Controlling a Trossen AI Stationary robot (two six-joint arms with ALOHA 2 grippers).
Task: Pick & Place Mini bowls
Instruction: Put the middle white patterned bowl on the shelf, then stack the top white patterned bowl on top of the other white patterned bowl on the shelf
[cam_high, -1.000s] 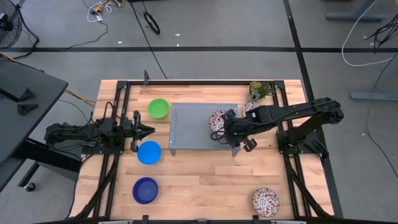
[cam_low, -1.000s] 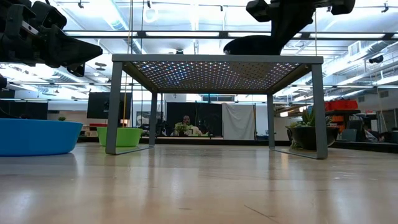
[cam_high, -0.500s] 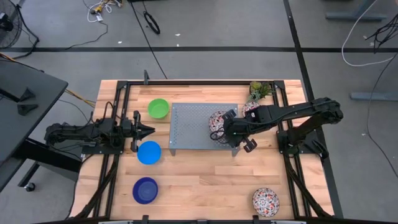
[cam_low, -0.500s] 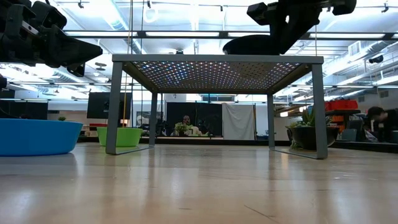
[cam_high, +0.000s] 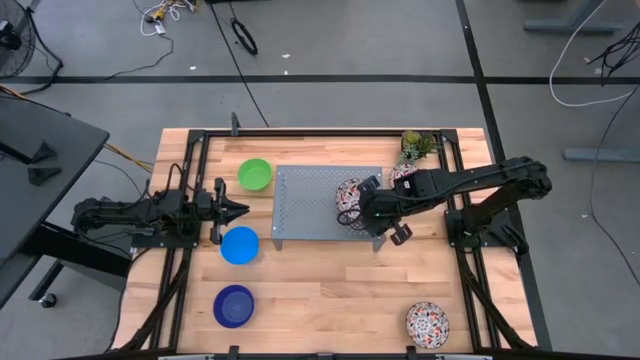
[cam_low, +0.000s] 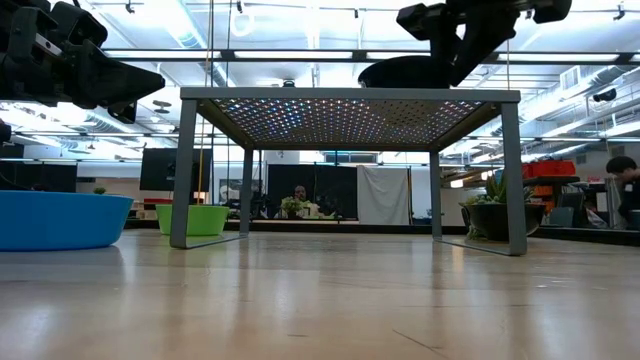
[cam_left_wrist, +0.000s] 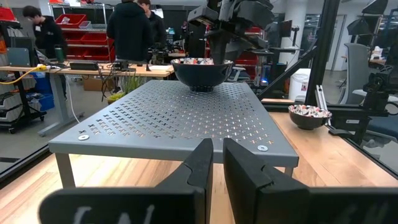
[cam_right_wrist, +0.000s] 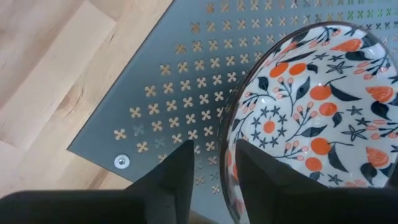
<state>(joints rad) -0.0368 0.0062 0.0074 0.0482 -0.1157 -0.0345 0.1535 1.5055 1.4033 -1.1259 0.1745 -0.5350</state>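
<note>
I have the right gripper (cam_high: 372, 209) over the right end of the grey perforated stand (cam_high: 310, 203), its fingers (cam_right_wrist: 179, 171) straddling the rim of a floral bowl (cam_right_wrist: 311, 106) — one finger outside the wall, one inside, with only a narrow gap between them, opening around the rim. That bowl (cam_left_wrist: 202, 70) sits on the stand's top, near its right edge and a corner screw; bare perforated plate runs away from the jaws toward the stand's left end, so there is open room on that side. The bowl is white inside with orange-red fruit and dark blue stars and sprigs, and dark on the outside in the left wrist view. It holds nothing.

The left gripper (cam_high: 238, 209) waits off the stand's left edge, fingers (cam_left_wrist: 200, 168) nearly together around a slim gap, gripping nothing. Just beside it, the green bowl (cam_high: 255, 174) lies to one side and the light blue bowl (cam_high: 240, 245) to the other, both on the table; the dark blue bowl (cam_high: 234, 306) is farther along the near edge.

A second floral bowl (cam_high: 403, 173) rests on the table beyond the right arm, next to the potted plant (cam_high: 417, 145) — a third (cam_high: 427, 323) sits at the near right corner, well apart from either gripper. The wooden table (cam_high: 330, 290) in front of the stand is bare.
</note>
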